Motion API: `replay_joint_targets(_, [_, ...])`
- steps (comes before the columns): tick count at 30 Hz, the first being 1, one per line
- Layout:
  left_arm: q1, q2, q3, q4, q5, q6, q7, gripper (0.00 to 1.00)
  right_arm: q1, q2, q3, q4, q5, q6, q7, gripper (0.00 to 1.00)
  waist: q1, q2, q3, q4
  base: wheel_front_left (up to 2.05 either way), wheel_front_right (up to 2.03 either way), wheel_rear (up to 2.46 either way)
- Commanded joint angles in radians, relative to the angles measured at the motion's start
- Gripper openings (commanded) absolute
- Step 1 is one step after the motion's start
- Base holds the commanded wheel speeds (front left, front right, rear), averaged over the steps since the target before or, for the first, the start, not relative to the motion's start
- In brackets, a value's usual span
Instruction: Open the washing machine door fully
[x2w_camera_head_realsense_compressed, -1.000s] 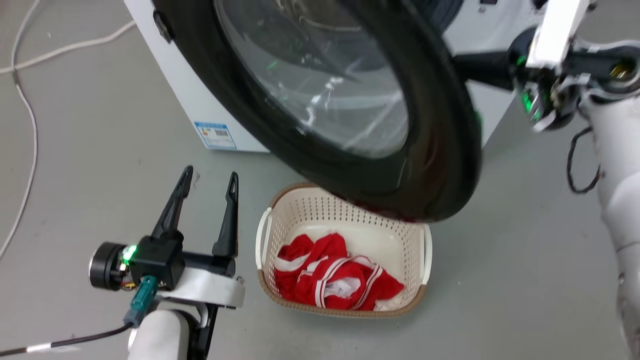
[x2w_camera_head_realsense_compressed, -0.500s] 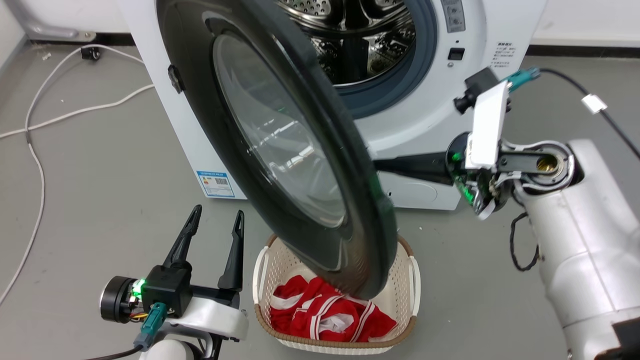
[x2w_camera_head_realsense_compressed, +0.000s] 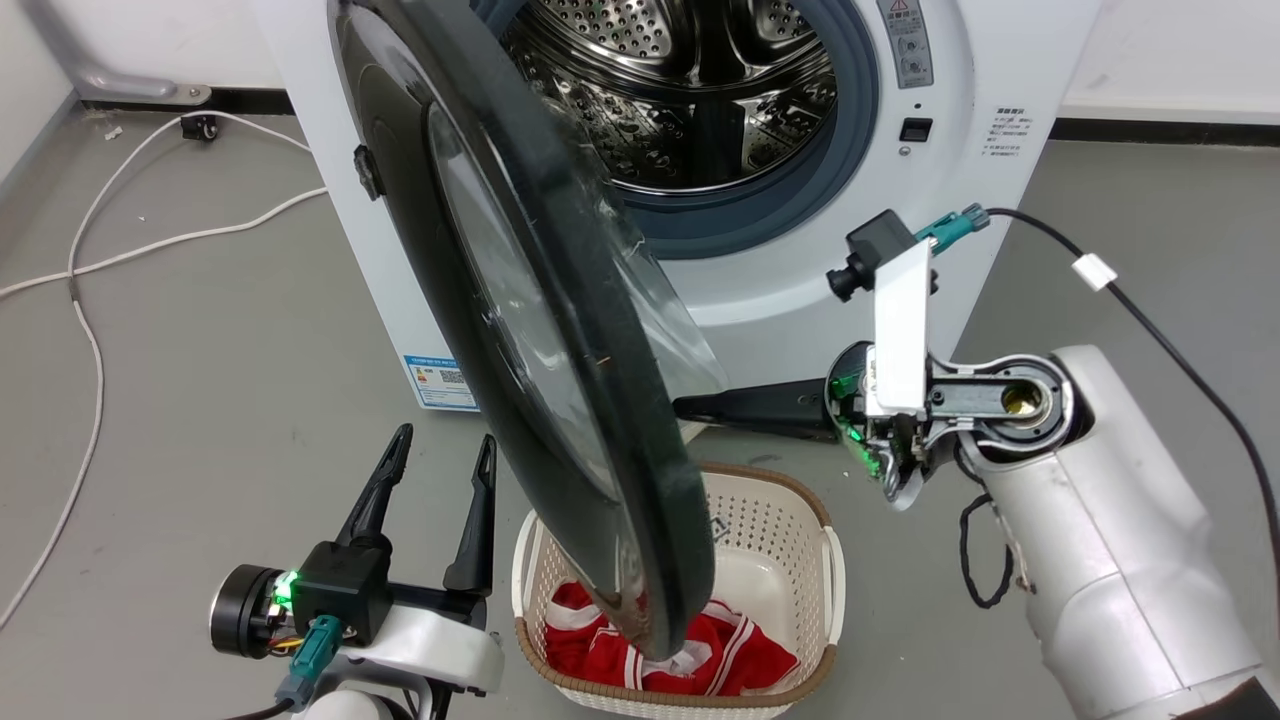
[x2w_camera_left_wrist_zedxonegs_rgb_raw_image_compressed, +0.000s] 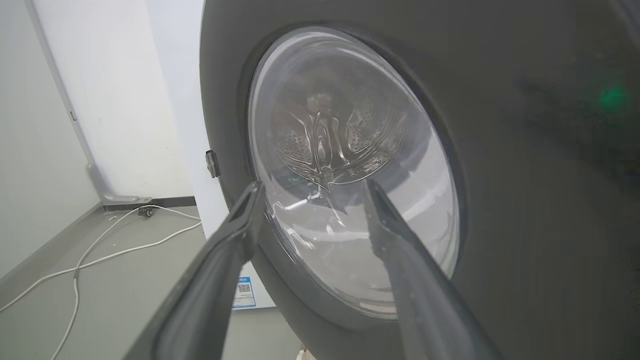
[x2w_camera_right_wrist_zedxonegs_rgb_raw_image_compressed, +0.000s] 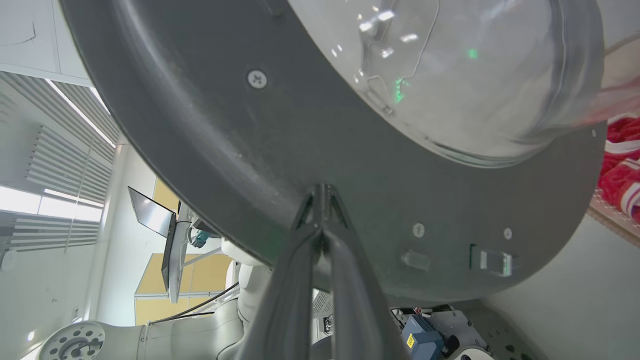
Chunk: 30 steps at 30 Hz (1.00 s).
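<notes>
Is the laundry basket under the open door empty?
No, a crumpled red and white garment lies in the bottom of the laundry basket.

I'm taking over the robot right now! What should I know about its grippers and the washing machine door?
Left gripper: open, empty, low in front of the outer side of the large round glossy black washing machine door.
Right gripper: shut, fingertips against the door's inner face.
Door: swung roughly halfway out, lower edge above the cream plastic basket of red clothes; steel drum exposed.
Done: unlatched, partly open.
To do: likely push outward with the right gripper until fully open.
</notes>
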Motion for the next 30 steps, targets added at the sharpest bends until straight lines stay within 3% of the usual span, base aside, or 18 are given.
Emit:
replay_joint_targets(1, [0.005, 0.0, 0.001, -0.001, -0.001, 0.003, -0.003, 1.0, 0.023, 0.012, 0.026, -0.017, 0.026, 0.0, -0.011, 0.0, 0.0002, 0.0, 0.002, 0.0, 0.0, 0.0, 0.0])
replay_joint_targets(9, [-0.006, -0.001, 0.004, -0.002, -0.005, 0.007, -0.003, 1.0, 0.037, 0.011, 0.1, -0.043, 0.087, 0.0, -0.073, 0.0, 0.0002, 0.0, 0.009, -0.002, 0.0, 0.0, 0.0])
replay_joint_targets(13, [-0.003, -0.002, 0.008, -0.003, -0.008, 0.01, -0.003, 1.0, 0.051, 0.009, 0.087, -0.059, 0.093, 0.0, -0.165, 0.0, 0.0002, 0.0, 0.007, -0.008, 0.0, 0.0, 0.0])
replay_joint_targets(22, [0.014, -0.003, 0.024, -0.008, -0.014, 0.017, -0.003, 1.0, 0.149, 0.008, -0.084, -0.058, 0.104, 0.0, -0.527, 0.0, 0.0002, 0.0, -0.003, -0.034, 0.0, 0.0, 0.0])
replay_joint_targets(30, [0.028, -0.003, 0.049, -0.009, -0.025, 0.023, -0.003, 1.0, 0.351, -0.004, -0.23, -0.147, 0.151, 0.0, -0.71, 0.0, 0.0002, 0.0, -0.02, -0.06, 0.0, 0.0, 0.0])
